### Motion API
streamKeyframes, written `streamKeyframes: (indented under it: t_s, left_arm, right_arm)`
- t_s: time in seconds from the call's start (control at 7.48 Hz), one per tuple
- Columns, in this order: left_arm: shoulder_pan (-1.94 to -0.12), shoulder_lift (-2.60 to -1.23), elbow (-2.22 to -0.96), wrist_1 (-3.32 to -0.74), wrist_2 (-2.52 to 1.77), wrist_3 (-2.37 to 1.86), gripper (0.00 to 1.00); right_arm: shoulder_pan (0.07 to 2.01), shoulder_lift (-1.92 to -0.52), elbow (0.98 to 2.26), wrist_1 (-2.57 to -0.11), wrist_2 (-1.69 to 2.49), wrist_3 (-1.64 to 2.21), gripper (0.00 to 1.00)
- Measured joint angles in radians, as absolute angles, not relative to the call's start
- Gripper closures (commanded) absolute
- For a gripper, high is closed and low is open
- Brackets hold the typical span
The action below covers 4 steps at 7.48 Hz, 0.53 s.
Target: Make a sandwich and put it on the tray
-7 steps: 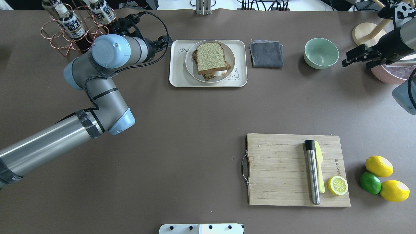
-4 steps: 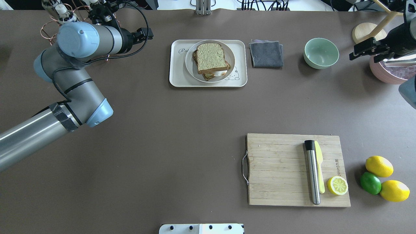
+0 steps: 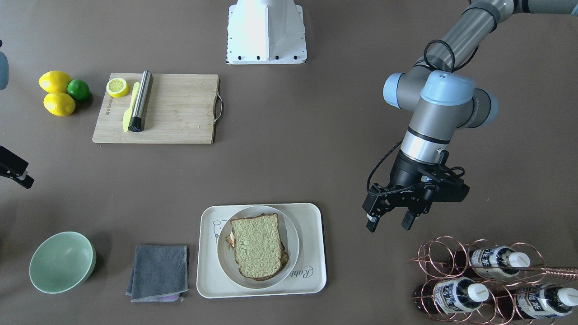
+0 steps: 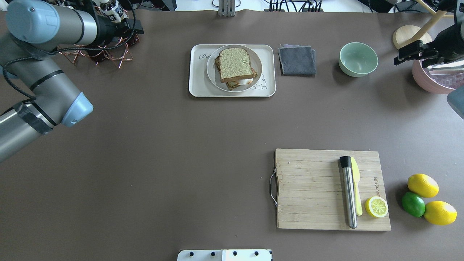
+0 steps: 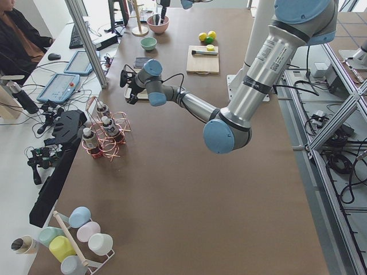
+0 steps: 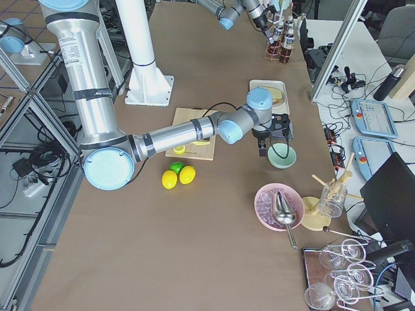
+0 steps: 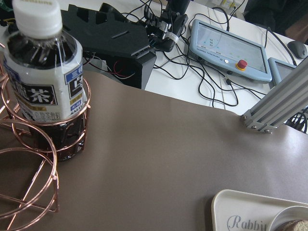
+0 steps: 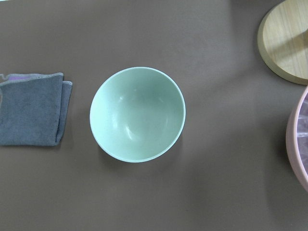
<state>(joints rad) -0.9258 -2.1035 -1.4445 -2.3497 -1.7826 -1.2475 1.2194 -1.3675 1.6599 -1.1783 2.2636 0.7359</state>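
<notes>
Sandwich: the sandwich (image 4: 235, 65) lies on a round white plate (image 4: 258, 61). The plate sits on the tray (image 4: 197, 81) at the far side of the table, well apart from both grippers.
Slices: the top slice covers most of the stack, and only brown crust edges of the lower slice peek out beside it.
Egg: the egg (image 4: 246, 82) shows only as a thin white edge at one corner, with its yolk hidden.
Tray print: the plate covers the end of the script and part of the rabbit drawing.
Left gripper: the left gripper (image 3: 389, 224) hangs between the tray and the copper bottle rack (image 3: 454, 264). Its fingers point down, set wide apart with nothing between them. In the overhead view the wrist hides most of it.
Right gripper: the right gripper (image 4: 398, 55) hovers between the green bowl (image 4: 358, 59) and the pink bowl (image 4: 427, 81), which the picture edge cuts off. Its two dark fingers appear parted and empty, though they are seen only side-on. The front-facing view catches just a black tip at its left edge.
Left wrist view: one tray corner with the script shows, with a sliver of plate and bread cut off at the bottom. A tea bottle (image 7: 41, 82) stands upright in a rack ring.
Right wrist view: the green bowl is seen from straight above, and the grey cloth (image 8: 31, 109) is cut off at the left.
Cutting board: the cutting board (image 4: 311, 188) carries a steel rod (image 4: 348, 192), a half lemon (image 4: 376, 207) and a yellow knife (image 4: 356, 181) that lies partly behind the rod.
</notes>
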Motion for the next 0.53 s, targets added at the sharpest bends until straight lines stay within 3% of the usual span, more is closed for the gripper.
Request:
streamKeyframes:
  t_s: [0.53]
  left_arm:
    - [-1.207,-1.962,-1.463,-2.345,-2.331,-0.965,0.02]
  right_arm:
    - [1.303,-1.379,1.588,-1.191,2.359,0.595,0.00]
